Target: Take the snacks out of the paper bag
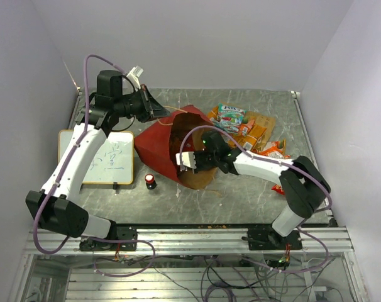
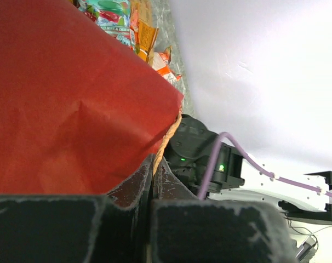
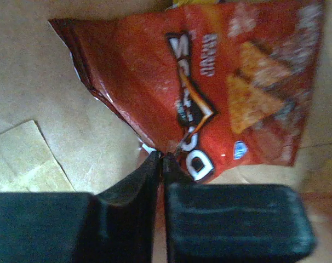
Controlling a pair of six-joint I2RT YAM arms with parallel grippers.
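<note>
Top external view: the paper bag (image 1: 154, 143) lies on its side at the centre of the worktop (image 1: 241, 201), mouth facing the right of the frame. The left pincer (image 1: 160, 113) meets the bag's cord handle from the upper left. The right pincer (image 1: 185, 160) is reached into the mouth from the right. A heap of snacks (image 1: 241, 126) already lies on the worktop at upper right, just beside the bag. A white board (image 1: 105, 157) and a small red-and-black cylinder (image 1: 151, 181) sit at left and lower centre. Left wrist view: the left pincer (image 2: 152, 164) is pressed together on the bag's twisted cord handle, holding the mouth up. Right wrist view: the right pincer (image 3: 161, 159) is just opening at the lower edge of a red chip packet (image 3: 210, 93) lying on the brown kraft interior (image 3: 34, 82). The packet extends away from the pincer toward the top and right of the frame, its long axis running roughly across the frame. Assessment: the right arm alone reaches this packet. Withdrawal should run back out through the mouth, toward the heap, with the packet trailing behind the grip. A thin edge hold may slip.
</note>
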